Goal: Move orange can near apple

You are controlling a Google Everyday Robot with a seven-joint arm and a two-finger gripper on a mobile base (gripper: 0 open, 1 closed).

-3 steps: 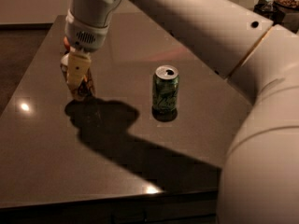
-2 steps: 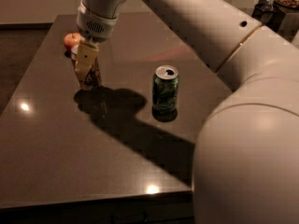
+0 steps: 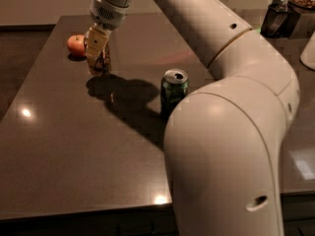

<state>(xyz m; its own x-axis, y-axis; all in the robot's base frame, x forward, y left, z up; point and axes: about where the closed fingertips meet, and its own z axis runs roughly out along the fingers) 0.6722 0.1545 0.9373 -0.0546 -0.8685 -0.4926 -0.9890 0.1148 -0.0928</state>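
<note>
- Several things on the dark table [image 3: 49, 146], plus the robot.
- apple [image 3: 76, 45]: far left, sitting on the surface.
- gripper [image 3: 97, 58]: just right of the apple, pointing down, fingers clamped on the orange can [image 3: 102, 63].
- orange can: near the apple, not touching it; can't tell if its base is on the table.
- green can [image 3: 174, 88]: upright, mid-table, well apart.
- white arm [image 3: 231, 132]: fills the right side.

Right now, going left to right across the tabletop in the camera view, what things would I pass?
apple → orange can, gripped by the claw just right of the apple → green can, standing apart nearer the table's middle → black cup → white object at the right edge.
</note>
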